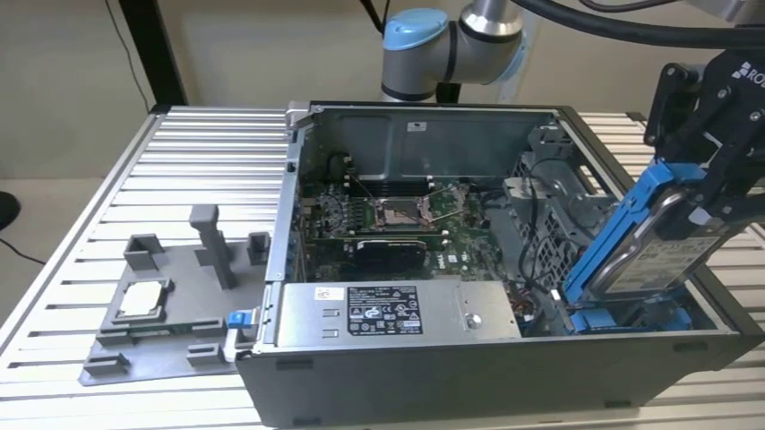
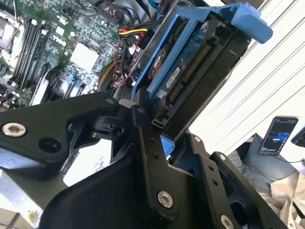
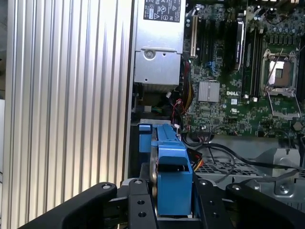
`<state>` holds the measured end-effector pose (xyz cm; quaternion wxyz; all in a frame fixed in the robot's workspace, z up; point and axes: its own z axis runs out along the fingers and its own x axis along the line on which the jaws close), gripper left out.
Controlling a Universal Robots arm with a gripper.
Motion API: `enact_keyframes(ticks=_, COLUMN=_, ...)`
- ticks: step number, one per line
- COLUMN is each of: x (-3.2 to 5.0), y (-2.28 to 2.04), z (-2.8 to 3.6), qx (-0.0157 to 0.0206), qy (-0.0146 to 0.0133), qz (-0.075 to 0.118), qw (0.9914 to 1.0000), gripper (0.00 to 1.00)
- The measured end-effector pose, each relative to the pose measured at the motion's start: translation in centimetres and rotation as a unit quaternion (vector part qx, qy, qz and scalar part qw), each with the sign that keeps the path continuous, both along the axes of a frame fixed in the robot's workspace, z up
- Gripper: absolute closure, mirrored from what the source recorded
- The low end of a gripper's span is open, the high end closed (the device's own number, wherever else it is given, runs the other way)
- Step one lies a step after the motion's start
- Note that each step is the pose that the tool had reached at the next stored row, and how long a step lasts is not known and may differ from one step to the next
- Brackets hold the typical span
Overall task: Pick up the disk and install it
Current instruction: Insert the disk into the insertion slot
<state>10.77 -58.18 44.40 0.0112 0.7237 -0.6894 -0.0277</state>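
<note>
The disk [image 1: 651, 251], a silver-grey drive with a white label in a bright blue carrier, stands steeply tilted at the open computer case's corner on the exterior view's right. Its lower end reaches down into the drive bay [image 1: 633, 318], where more blue plastic shows. My gripper [image 1: 703, 199] is shut on the disk's upper end, above the case's rim. In the second wrist view the disk [image 2: 190, 62] runs out from between my black fingers [image 2: 143, 138], connector edge showing. In the first wrist view the blue carrier [image 3: 171, 162] sits clamped between both fingers of the gripper [image 3: 172, 202].
The grey case [image 1: 478, 376] lies open on a slatted aluminium table [image 1: 203, 152]. Inside are a green motherboard [image 1: 395, 215], a labelled grey power supply box [image 1: 395, 309] and loose cables [image 1: 538, 269]. A grey fixture holding a small silver chip [image 1: 140, 300] stands on the exterior view's left.
</note>
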Motion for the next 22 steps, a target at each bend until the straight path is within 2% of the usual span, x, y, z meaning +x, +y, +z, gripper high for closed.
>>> enact_keyframes(ticks=13, x=0.0, y=0.01, z=-0.29, qx=0.0001, qy=-0.0002, qz=0.0, qw=1.0, gripper=1.0)
enact_keyframes(ticks=22, x=0.1, y=0.36, z=-0.43, qx=0.0, qy=-0.0007, qz=0.0, qw=1.0, gripper=1.0)
